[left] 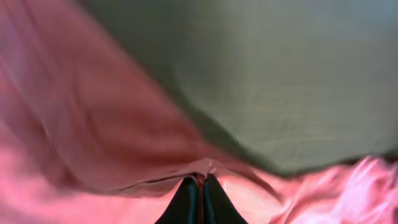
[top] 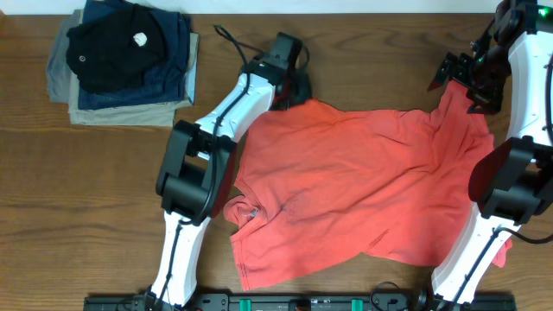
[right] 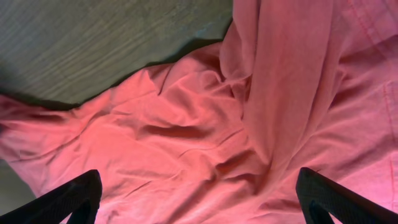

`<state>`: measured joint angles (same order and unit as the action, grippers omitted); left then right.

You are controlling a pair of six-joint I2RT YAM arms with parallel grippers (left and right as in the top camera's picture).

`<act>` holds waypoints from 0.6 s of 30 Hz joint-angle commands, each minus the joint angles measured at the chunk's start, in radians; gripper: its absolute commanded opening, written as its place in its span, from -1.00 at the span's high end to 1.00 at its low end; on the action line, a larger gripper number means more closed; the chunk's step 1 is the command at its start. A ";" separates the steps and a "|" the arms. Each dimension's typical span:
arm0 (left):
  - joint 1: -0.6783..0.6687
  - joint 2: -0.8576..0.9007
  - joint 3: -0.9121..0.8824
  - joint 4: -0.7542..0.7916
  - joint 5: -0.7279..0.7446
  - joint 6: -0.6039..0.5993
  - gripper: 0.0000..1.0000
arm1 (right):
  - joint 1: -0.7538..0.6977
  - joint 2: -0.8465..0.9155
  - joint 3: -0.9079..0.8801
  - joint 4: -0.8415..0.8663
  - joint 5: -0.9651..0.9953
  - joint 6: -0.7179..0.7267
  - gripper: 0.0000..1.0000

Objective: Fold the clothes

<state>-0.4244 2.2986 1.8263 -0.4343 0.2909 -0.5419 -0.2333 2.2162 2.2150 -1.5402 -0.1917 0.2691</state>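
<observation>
On the left gripper [left: 199, 186], the fingers are pinching together on the far edge of the coral-red T-shirt [top: 346, 181]. On the right gripper [right: 198, 177], 2 fingers [right: 68, 196] are standing spread above rumpled cloth. Only the overhead view is showing the shirt lying spread across the table [top: 86, 216], beside 1 stack of folded garments [top: 130, 65] whose white mark is unreadable.

Left wrist view: strongly blurred; shirt [left: 93, 124] texture unresolved, left gripper [left: 200, 182] cut off by the bottom edge. Right wrist view: right gripper [right: 199, 177] shows only 2 finger tips at the lower corners. Overhead: right arm [top: 529, 78] covers the shirt's right edge; the frame crops this arm.
</observation>
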 commanded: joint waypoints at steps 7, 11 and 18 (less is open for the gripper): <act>0.112 -0.025 0.056 0.304 -0.168 0.013 0.88 | 0.006 -0.017 0.000 0.020 0.020 -0.015 -0.98; 0.150 -0.024 0.056 0.418 -0.249 0.013 0.88 | 0.006 -0.017 -0.035 0.049 0.020 -0.015 -0.98; 0.190 -0.026 0.056 0.381 -0.254 0.018 -0.96 | 0.007 -0.017 -0.186 0.204 0.019 0.007 -0.99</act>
<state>-0.2424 2.2982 1.8622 -0.0311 0.0704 -0.5381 -0.2333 2.2150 2.0857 -1.3731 -0.1818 0.2676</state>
